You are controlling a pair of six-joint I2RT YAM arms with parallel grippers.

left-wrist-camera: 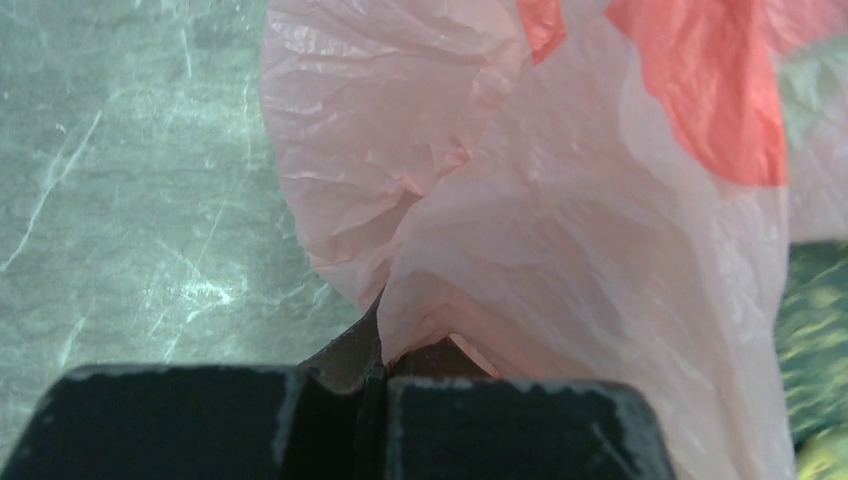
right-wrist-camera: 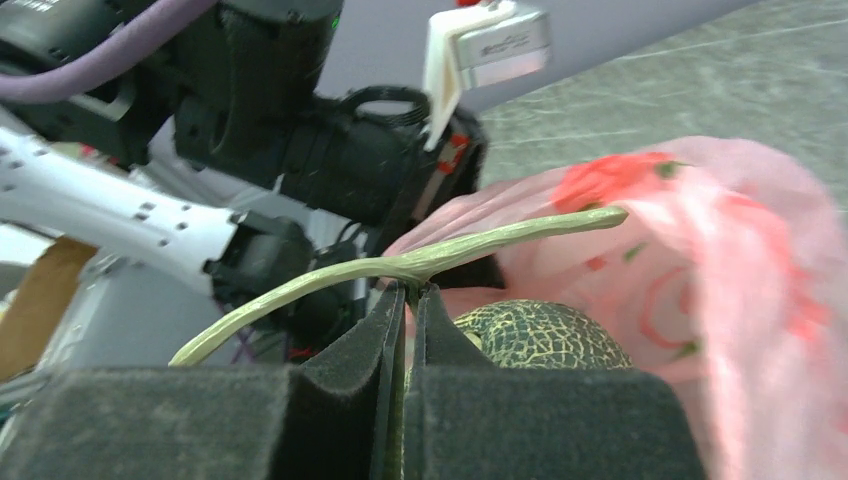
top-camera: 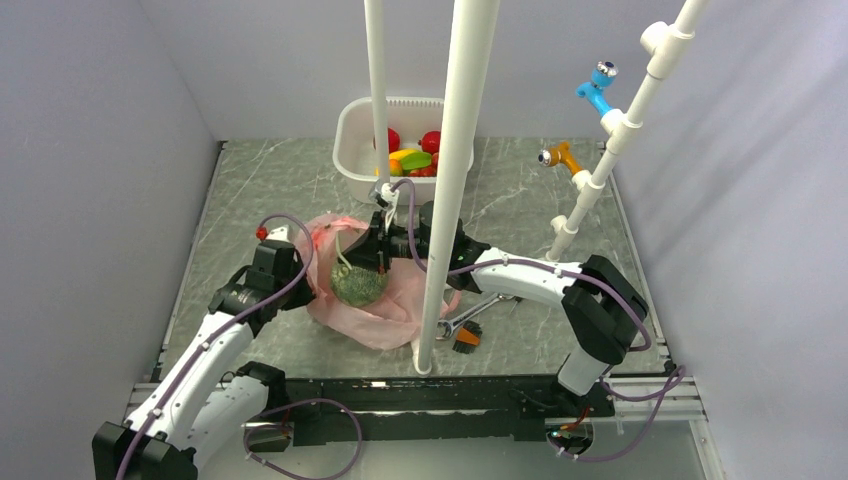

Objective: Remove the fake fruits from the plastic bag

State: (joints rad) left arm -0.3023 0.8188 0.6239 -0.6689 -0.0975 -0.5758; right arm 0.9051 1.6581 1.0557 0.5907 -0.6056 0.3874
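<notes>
pinching the thin stem [right-wrist-camera: 420, 265], the right gripper [right-wrist-camera: 410, 297] is clamped; the melon [right-wrist-camera: 540, 335] at 5 o'clock is judged light. the flimsy plastic bag [left-wrist-camera: 520, 230] is clamped by the left gripper [left-wrist-camera: 372, 368].

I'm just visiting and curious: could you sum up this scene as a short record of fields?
Left gripper: shut on thin pink plastic bag
Right gripper: shut on pale stem of netted green toy melon
White plastic tub: holds red, yellow and green toy fruits
Also there: silver wrench beside the bag
</notes>
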